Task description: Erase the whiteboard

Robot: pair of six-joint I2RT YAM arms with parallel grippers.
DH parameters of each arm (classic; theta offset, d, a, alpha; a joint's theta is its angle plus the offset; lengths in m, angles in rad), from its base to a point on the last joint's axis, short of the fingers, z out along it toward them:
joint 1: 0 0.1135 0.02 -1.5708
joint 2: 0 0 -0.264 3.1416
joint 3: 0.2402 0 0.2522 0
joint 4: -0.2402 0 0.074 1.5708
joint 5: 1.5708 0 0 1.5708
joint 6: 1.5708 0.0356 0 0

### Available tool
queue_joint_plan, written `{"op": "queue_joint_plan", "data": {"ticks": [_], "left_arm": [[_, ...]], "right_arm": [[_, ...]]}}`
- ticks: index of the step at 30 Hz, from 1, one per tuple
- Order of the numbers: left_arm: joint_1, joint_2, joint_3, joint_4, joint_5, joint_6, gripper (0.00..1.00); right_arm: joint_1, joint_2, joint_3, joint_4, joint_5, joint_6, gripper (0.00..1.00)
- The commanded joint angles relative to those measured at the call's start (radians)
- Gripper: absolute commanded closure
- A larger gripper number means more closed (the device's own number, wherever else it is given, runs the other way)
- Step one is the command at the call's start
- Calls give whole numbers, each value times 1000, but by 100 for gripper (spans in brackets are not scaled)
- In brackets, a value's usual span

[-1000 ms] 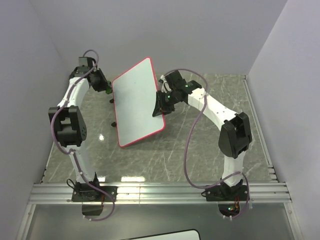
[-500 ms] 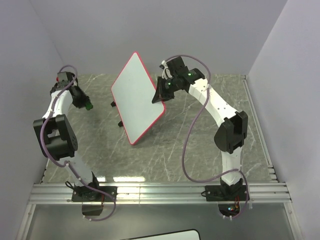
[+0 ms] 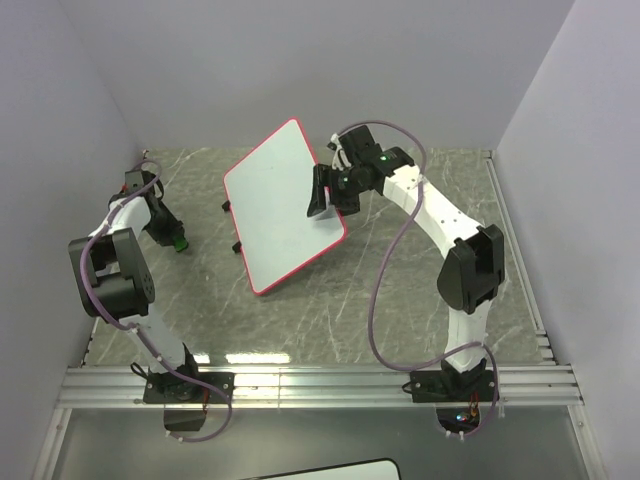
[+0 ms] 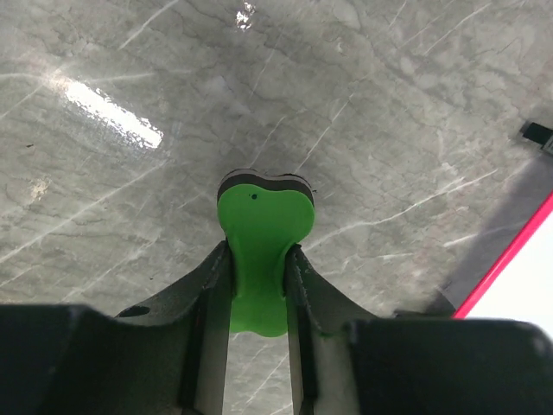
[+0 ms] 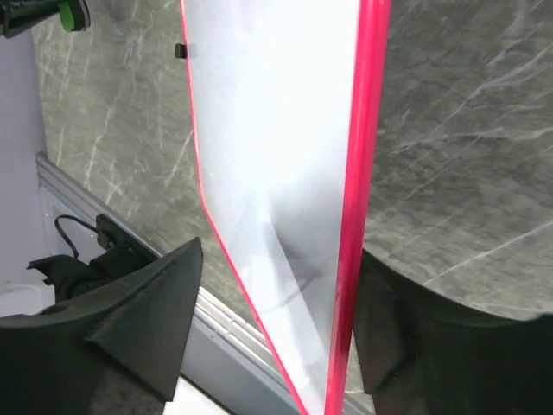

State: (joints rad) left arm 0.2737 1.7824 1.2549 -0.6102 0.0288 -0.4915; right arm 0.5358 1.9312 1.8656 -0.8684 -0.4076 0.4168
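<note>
The whiteboard is a white board with a red-pink frame, leaning across the middle of the table, and no marks show on its face. My right gripper is at its right edge. In the right wrist view the board stands between the open jaws of that gripper: the left finger is well off the face and the right finger sits close behind the frame. Far left, my left gripper is shut on the green eraser. The left wrist view shows the eraser pinched in that gripper, just above the marble.
Grey marble tabletop lies under both arms. Two small black clips stick out from the board's left edge. An aluminium rail runs along the near edge by the arm bases. Walls close in the left, back and right.
The left arm swung left and away from the board, carrying the eraser down toward the table. The right gripper's jaws opened around the board's edge, and the board shifted its tilt.
</note>
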Motion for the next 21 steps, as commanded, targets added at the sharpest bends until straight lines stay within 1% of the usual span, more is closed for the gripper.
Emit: {"op": "queue_joint_plan", "data": {"ticks": [1,2,3,5,6,8,9,11,12,14,15,17,21], "left_arm": [[4,-34,-5,4,-21,22,70],[4,-34,-3,1,-24,24,66],[2,-32,-2,-5,-26,25,62],[4,-25,6,-13,-26,27,56],[4,-21,8,-17,-26,28,51],[4,-14,14,-28,-26,28,46],[2,-14,14,-28,-26,30,42],[2,-3,20,-40,-27,28,39],[2,0,24,-45,-26,28,26],[2,-11,37,-66,-24,21,12],[2,-24,37,-66,-26,16,1],[4,-79,31,-59,-11,13,1],[-7,-196,5,-40,39,2,0]], "right_arm": [[-10,-103,20,22,33,-27,26],[-13,-112,18,23,38,-26,23],[-19,-120,17,25,38,-27,22],[-31,-147,14,25,39,-27,21],[-37,-158,12,25,42,-27,21],[-53,-193,3,23,49,-32,21],[-57,-205,-5,20,58,-35,20],[-77,-248,-19,19,62,-42,20],[-85,-265,-37,20,72,-42,20],[-112,-319,-58,25,75,-38,20],[-123,-339,-86,34,78,-36,20],[-145,-408,-121,46,92,-18,20],[-210,-579,-254,126,81,16,20]]}}
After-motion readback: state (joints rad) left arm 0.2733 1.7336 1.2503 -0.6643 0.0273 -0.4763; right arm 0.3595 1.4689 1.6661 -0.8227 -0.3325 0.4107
